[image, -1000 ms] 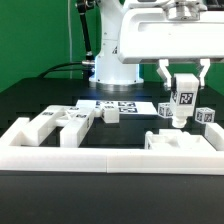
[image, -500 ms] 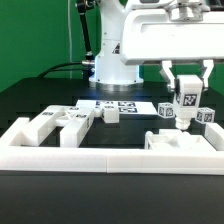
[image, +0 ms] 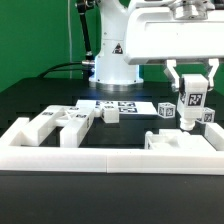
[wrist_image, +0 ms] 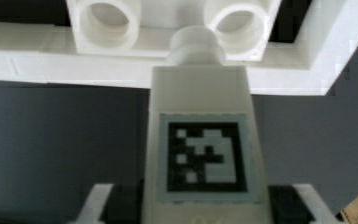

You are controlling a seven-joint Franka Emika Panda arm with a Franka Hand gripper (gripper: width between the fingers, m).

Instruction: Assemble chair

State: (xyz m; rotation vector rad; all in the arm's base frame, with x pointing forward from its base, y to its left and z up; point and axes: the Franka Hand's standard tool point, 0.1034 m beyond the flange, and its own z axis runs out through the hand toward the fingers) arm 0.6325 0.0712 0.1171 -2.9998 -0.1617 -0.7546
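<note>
At the exterior view's right, over a white chair part [wrist_image: 149, 45] with two round holes, the gripper [image: 191, 88] is clamped narrowly on a chair leg [image: 188, 115]. The leg's long axis is upright and its rounded peg end points down to that part.

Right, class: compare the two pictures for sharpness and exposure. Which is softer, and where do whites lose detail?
Wrist view: soft throughout, the held chair piece looms close and its tag has fuzzy edges. Exterior view: crisper, but the white border rail washes out against the black table.
</note>
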